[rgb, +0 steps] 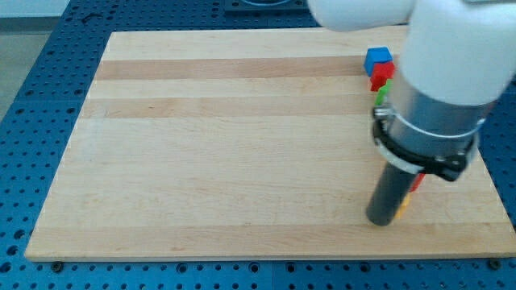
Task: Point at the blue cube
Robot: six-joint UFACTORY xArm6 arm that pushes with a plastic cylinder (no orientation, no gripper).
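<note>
the blue cube (378, 60) sits at the board's (226, 145) one o'clock corner, touching a red block (382, 76), while my tip (380, 219), with no pincer and holding nothing, waits at five o'clock, so the approach remains: slide toward twelve.

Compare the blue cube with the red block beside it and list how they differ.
The blue cube sits nearer the view's top; the red block lies just below it. The blue cube shows whole; the red block is clear of the arm, and its shape is angular, star-like. Both sit by the board's right edge, far above my tip.
</note>
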